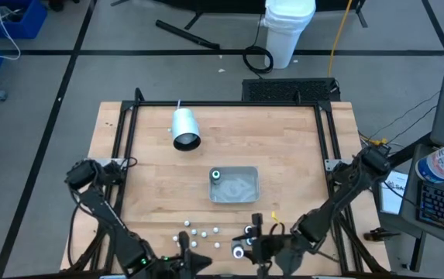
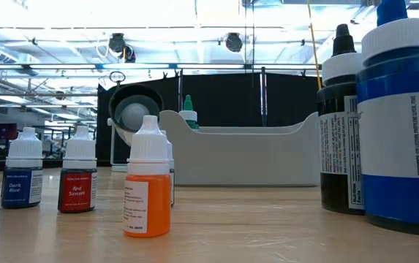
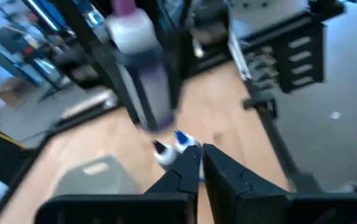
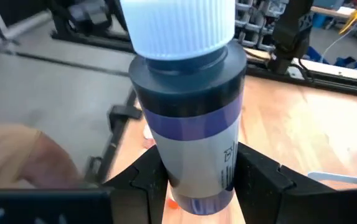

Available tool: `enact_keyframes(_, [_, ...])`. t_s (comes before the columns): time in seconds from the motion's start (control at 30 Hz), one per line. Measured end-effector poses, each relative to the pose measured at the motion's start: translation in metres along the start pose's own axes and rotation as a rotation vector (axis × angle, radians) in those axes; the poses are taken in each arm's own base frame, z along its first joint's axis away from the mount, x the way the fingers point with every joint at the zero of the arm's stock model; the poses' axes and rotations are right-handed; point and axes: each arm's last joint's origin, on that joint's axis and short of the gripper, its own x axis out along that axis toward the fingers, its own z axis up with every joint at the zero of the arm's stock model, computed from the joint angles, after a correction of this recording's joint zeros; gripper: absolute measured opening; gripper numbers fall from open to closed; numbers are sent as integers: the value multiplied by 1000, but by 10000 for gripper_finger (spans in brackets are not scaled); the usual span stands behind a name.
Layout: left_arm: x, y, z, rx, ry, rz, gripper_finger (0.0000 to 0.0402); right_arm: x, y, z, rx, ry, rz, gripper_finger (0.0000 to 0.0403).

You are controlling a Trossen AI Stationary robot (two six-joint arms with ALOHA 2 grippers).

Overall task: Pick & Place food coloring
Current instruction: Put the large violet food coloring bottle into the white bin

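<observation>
Holding a white-capped, dark purple-banded bottle point(image 4: 187, 124) upright in my right gripper point(image 4: 197, 180); grey rectangular tray point(image 1: 234, 186) lies at twelve o'clock.

— Where's my overhead? 
— Straight down over the whole table point(image 1: 283, 147). My low camera sits at its near edge, close to bottles, sharing the grey tray point(image 2: 246, 153) with overhead.

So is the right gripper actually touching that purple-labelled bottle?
Touching. The right wrist view shows the right gripper with both fingers pressed against the purple-labelled bottle, no gap.
</observation>
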Motion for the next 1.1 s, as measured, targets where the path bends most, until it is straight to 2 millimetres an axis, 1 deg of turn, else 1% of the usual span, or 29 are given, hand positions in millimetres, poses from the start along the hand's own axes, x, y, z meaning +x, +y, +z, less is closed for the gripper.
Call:
enact_keyframes(0.07, [6, 4, 5, -24, -29, 5, 55, 6, 2, -3, -14, -12, 0, 143])
enact_keyframes(0.13, [10, 6, 9, -23, -54, -31, 86, 10, 5, -3, -32, -35, 3, 143])
enact_keyframes(0.2, [14, 8, 10, -3, -61, -71, 126, 13, 8, -3, -40, -59, 18, 143])
enact_keyframes(0.33, [22, 15, 15, -21, -93, -53, 215, 14, 11, -4, -56, -72, 37, 143])
enact_keyframes(0.4, [26, 19, 18, -23, -117, -67, 252, 15, 10, -4, -56, -74, 34, 143])
enact_keyframes(0.47, [32, 24, 21, -27, -139, -88, 281, 16, 9, -4, -55, -72, 33, 143])
enact_keyframes(0.53, [38, 29, 23, -42, -155, -103, 300, 17, 9, -3, -50, -78, 38, 143])
enact_keyframes(0.63, [46, 34, 22, -38, -154, -158, 310, 17, 8, -4, -53, -72, 47, 143])
enact_keyframes(0.77, [53, 39, 21, -46, -161, -221, 306, 20, 5, -6, -53, -46, 39, 143])
enact_keyframes(0.97, [56, 42, 21, -52, -158, -203, 276, 21, 3, -6, -51, -43, 32, 144])
enact_keyframes(1.1, [58, 44, 21, -56, -156, -195, 244, 22, 1, -6, -52, -36, 27, 144])
